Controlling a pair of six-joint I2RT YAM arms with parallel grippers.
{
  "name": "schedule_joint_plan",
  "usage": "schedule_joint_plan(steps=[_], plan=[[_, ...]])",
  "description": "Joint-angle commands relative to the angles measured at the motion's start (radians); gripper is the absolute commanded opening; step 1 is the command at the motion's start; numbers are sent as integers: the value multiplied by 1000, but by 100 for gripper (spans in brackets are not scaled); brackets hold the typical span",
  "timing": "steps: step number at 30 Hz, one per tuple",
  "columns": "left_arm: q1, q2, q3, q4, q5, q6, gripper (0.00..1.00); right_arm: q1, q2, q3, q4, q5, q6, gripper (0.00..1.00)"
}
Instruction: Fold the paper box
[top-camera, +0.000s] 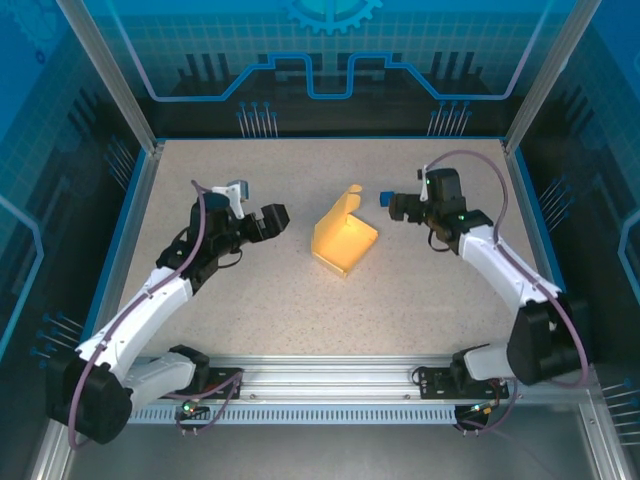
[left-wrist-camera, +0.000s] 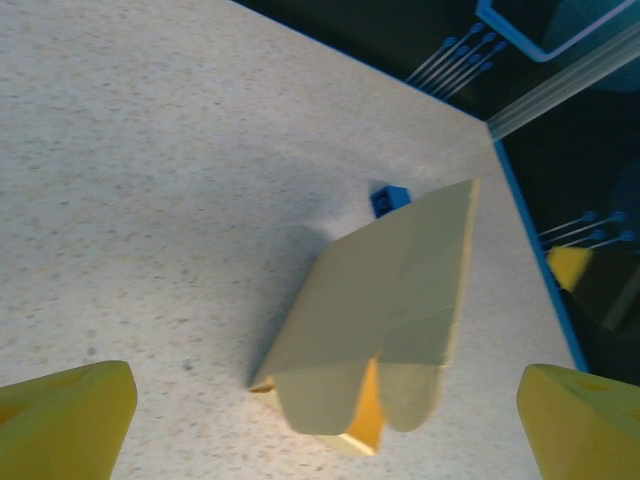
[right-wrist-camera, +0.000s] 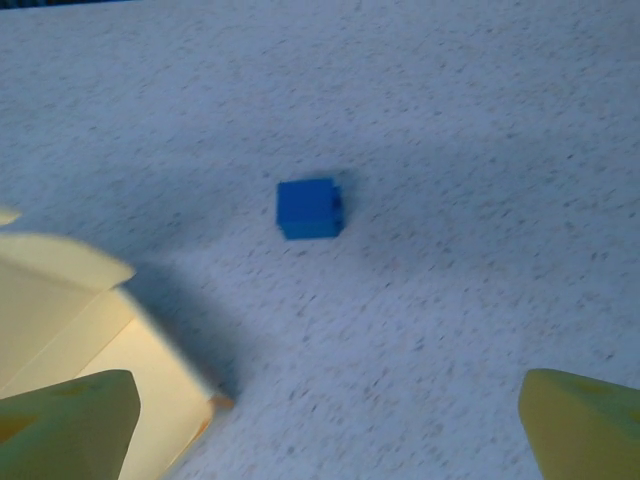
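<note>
Now the paper box (top-camera: 345, 238) sits central, one flap upright. Both claws gape empty: left gripper (top-camera: 272, 220) at its nine o'clock, right gripper (top-camera: 395, 207) at two. Best brace one wall, crease the flap down.

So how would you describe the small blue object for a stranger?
On the speckled table, find the yellow paper box near the middle. Just past its far right side sits the blue cube: tiny, solid and blue, unlike the large yellow card.
</note>
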Motion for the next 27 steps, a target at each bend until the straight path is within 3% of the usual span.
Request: schedule_joint_plan(steps=[1, 7, 12, 19, 27], plan=[[2, 45, 57, -38, 106, -59, 99, -36, 134, 105, -61, 24, -39, 96], [-23, 98, 109, -61, 113, -66, 99, -36, 381, 296, -121, -28, -47, 89], [-33, 95, 84, -51, 74, -48, 99, 5, 557, 461, -203, 13, -115, 88], [-38, 54, -19, 72, 22, -83, 99, 18, 719, 651, -311, -4, -163, 86], [-38, 78, -21, 77, 30, -74, 99, 37, 853, 828, -424, -9, -197, 79]])
